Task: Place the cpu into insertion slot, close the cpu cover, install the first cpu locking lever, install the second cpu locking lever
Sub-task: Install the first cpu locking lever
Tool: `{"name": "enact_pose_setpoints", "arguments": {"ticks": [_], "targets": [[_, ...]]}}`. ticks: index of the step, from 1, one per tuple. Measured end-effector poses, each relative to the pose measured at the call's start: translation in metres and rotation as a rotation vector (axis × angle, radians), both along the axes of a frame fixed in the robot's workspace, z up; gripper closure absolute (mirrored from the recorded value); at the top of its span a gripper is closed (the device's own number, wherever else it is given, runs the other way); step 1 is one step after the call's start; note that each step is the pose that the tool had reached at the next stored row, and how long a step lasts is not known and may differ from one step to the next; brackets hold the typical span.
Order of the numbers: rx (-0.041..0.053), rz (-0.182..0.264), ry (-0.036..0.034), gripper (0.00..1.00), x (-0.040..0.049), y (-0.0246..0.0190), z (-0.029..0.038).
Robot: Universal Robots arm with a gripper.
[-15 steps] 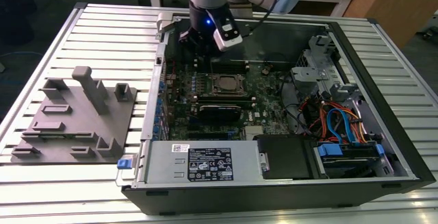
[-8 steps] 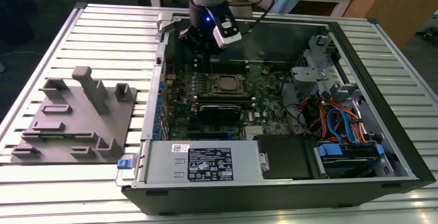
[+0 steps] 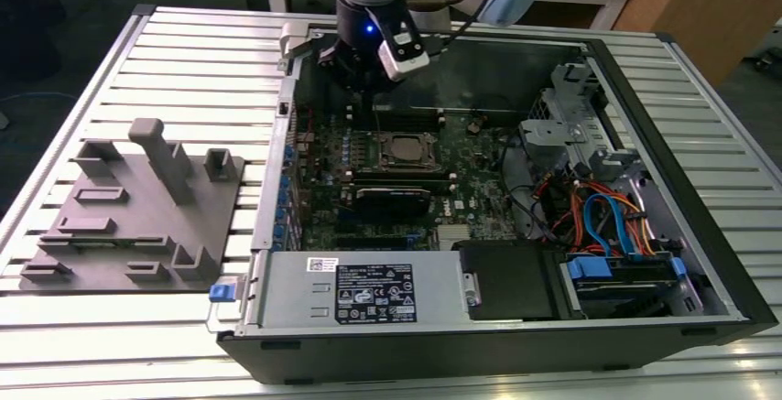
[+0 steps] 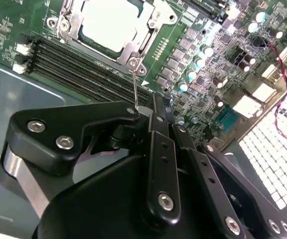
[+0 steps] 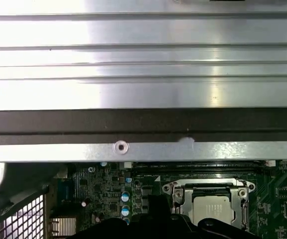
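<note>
The cpu lies silver-topped in the insertion slot on the green board. The cpu cover lies flat over it as a thin metal frame around the chip. A thin wire locking lever rises from the socket corner up to my gripper. Its black fingers are shut together, and the lever's free end rests against their side. In the exterior view my gripper hangs just behind the socket, near the case's back wall. The first wrist view shows the cpu under its cover.
Long black memory slots run beside the socket. A black heatsink block sits in front of it. Drive bays and coloured cables fill the exterior view's right. A grey fixture stands outside the case on the left.
</note>
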State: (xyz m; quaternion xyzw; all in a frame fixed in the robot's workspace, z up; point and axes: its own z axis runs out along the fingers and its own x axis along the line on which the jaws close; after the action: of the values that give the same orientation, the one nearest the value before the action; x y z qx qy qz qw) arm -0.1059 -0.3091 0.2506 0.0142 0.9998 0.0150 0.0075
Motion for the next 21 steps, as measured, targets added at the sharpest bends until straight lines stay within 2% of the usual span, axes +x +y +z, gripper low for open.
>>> {"name": "enact_pose_setpoints", "arguments": {"ticks": [4,15,21], "targets": [[0.0001,0.0,0.0005,0.89,0.0003,0.0001,0.0027],[0.0001,0.0,0.0013,0.89,0.0006,0.0,0.0028],[0.0001,0.0,0.0013,0.89,0.0051,0.0001,0.0028]]}}
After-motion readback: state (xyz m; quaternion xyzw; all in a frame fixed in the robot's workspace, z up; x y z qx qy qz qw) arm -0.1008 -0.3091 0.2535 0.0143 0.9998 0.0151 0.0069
